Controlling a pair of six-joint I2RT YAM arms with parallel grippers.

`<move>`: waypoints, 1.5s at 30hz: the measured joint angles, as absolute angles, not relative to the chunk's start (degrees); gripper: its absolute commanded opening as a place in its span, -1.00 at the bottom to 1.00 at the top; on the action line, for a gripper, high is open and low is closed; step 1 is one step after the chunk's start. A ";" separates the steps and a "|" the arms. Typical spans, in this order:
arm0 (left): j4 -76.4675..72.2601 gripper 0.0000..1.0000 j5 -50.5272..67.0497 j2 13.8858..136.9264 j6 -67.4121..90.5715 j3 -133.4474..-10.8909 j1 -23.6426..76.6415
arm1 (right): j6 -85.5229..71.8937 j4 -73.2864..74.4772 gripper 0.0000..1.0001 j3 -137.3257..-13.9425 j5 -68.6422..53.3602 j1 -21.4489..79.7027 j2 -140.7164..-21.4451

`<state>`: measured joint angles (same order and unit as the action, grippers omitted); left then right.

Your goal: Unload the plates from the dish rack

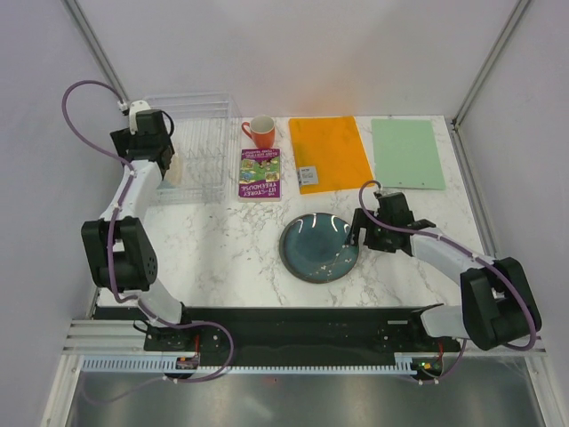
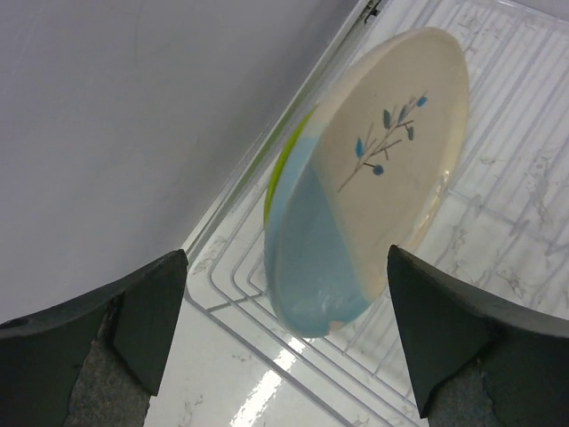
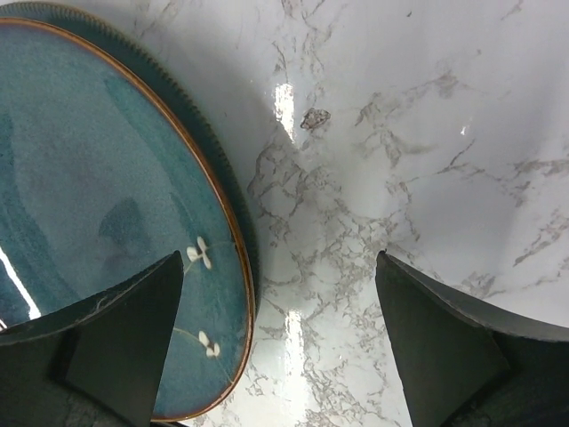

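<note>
Cream-blue plate [image 2: 373, 169] on edge in dish rack [image 1: 200, 147], far-left corner of table [image 1: 222, 240]; lime plate [image 2: 283, 173] behind. Left hand [image 2: 284, 294] spread astride rim, no contact. Judged rigid, slippery, chip-prone; pinch exposed rim. Right hand [image 3: 280, 294] spread, empty.

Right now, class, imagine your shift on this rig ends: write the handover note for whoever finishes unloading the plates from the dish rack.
Left gripper: open, fingers either side of the cream-and-blue plate, not closed on it.
Right gripper: open, low over the table at the teal plate's right edge, holding nothing.
Done: teal plate lies flat on the table. A darker rim beneath it looks like a second plate.
Left: cream-and-blue plate and the lime-green plate behind it stand in the dish rack.
</note>
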<state>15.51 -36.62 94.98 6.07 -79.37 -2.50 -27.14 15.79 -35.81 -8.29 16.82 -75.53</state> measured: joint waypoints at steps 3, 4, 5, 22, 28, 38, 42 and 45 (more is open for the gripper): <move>15.42 0.64 -34.76 96.99 6.09 -80.31 -5.61 | -27.09 14.90 0.89 -35.86 -8.88 16.82 -76.20; 15.29 0.53 -34.06 97.60 6.20 -80.42 -6.26 | -27.07 14.68 0.87 -35.90 -9.06 16.82 -76.42; 15.27 0.21 -33.30 98.21 6.20 -80.51 -7.09 | -26.98 14.33 0.86 -35.99 -9.23 16.82 -76.82; 15.35 -0.95 -23.53 99.37 5.67 -81.82 -7.92 | -26.06 11.99 0.82 -37.43 -10.92 16.82 -79.96; 16.32 -0.95 -21.82 98.63 5.48 -81.82 -8.14 | -26.04 11.99 0.82 -37.41 -11.33 16.82 -79.96; 24.51 -0.96 -20.03 91.09 5.28 -81.82 -7.94 | -26.11 11.99 0.82 -37.19 -11.79 16.82 -78.98; 24.86 -0.96 -21.17 85.97 5.26 -81.82 -8.01 | -26.11 12.21 0.82 -36.95 -11.77 16.82 -77.23; 24.88 -0.95 -21.26 83.35 5.28 -81.82 -7.99 | -26.11 12.73 0.82 -36.95 -11.73 16.82 -75.94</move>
<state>24.88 -21.26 83.35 5.28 -81.82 -7.99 -26.11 12.73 -36.95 -11.73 16.82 -75.94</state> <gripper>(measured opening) 0.081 0.910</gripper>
